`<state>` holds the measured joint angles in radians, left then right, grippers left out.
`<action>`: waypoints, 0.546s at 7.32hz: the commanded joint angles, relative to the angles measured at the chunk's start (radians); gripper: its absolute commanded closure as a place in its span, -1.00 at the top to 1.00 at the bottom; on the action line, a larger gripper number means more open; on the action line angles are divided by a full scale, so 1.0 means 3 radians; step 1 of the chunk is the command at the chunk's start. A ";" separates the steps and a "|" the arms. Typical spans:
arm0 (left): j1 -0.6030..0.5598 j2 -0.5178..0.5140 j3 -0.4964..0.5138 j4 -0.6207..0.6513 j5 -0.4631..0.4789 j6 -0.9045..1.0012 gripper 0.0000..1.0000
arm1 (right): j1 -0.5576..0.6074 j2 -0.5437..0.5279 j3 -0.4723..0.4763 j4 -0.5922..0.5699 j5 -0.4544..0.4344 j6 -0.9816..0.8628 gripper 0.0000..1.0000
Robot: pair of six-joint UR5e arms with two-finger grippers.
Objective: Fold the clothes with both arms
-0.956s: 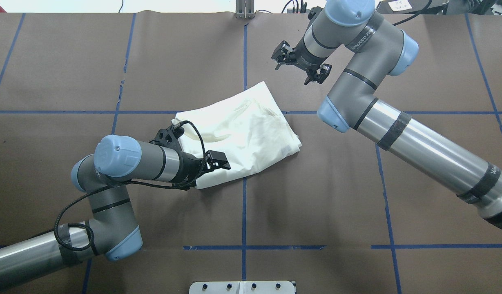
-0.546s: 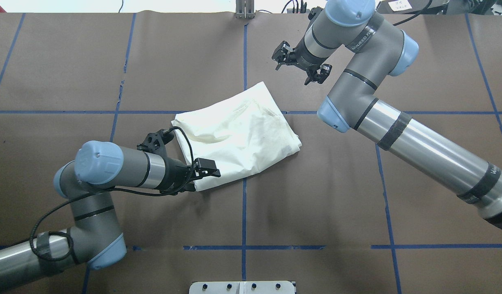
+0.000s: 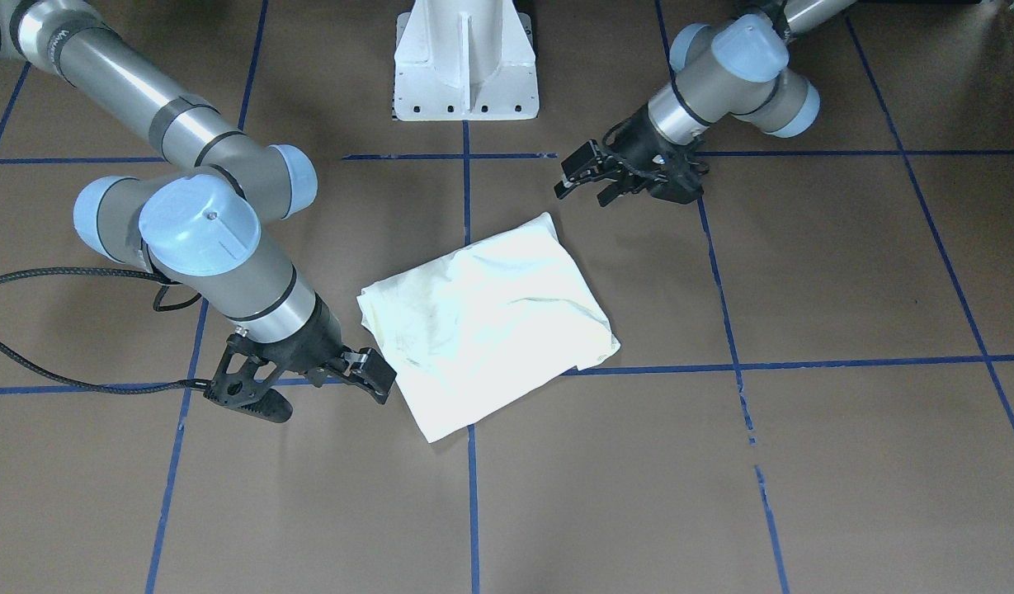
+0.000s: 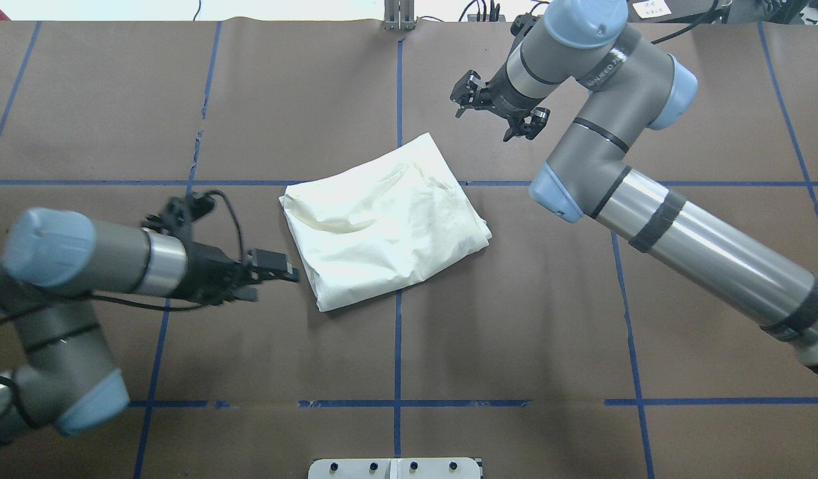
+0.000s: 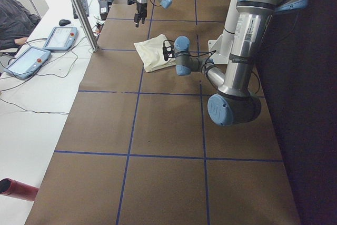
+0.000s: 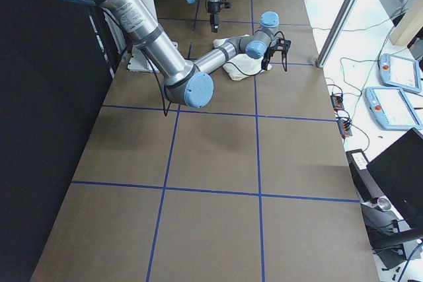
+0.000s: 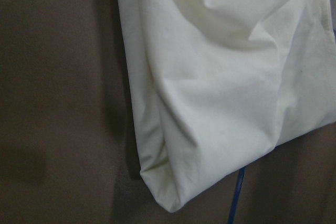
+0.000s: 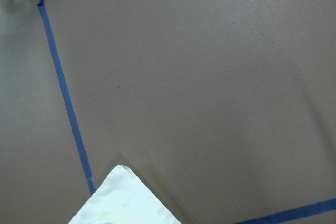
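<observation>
The cream-white shirt [image 4: 382, 223] lies folded into a compact, tilted rectangle at the table's middle, plain side up, with no print showing. It also shows in the front view [image 3: 486, 318]. My left gripper [image 4: 272, 278] hovers just left of the shirt's near-left edge, open and empty, clear of the cloth; in the front view it [image 3: 581, 183] is off the shirt. The left wrist view shows the shirt's corner [image 7: 210, 103]. My right gripper [image 4: 495, 106] is open and empty beyond the shirt's far corner [image 8: 121, 198].
The white pedestal [image 3: 465, 62] stands at the robot's side of the table. Blue tape lines [image 4: 399, 332] grid the brown table cover. A metal bracket [image 4: 399, 16] sits at the far edge. Operator tablets [image 5: 58, 38] lie off the table.
My left arm has drawn back to the left, off the shirt's near-left edge. The right arm shifted slightly to the right. The shirt has not moved.
</observation>
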<state>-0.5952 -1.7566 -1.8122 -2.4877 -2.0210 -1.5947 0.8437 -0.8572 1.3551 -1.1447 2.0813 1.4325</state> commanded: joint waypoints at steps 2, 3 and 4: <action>-0.1116 0.0623 0.0087 0.0019 -0.0223 0.1693 0.99 | 0.0413 -0.0521 0.0549 -0.0547 0.0220 -0.0966 1.00; -0.1560 0.0751 0.0332 0.0024 -0.0238 0.2480 1.00 | 0.0536 -0.0720 0.0803 -0.0956 0.0226 -0.1528 1.00; -0.2051 0.0788 0.0552 0.0171 -0.0324 0.3298 1.00 | 0.0724 -0.0914 0.1024 -0.1330 0.0226 -0.2095 1.00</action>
<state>-1.0352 -1.5519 -1.7268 -2.4707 -2.0959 -0.9060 0.9964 -1.0588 1.5763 -1.4000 2.1449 1.0155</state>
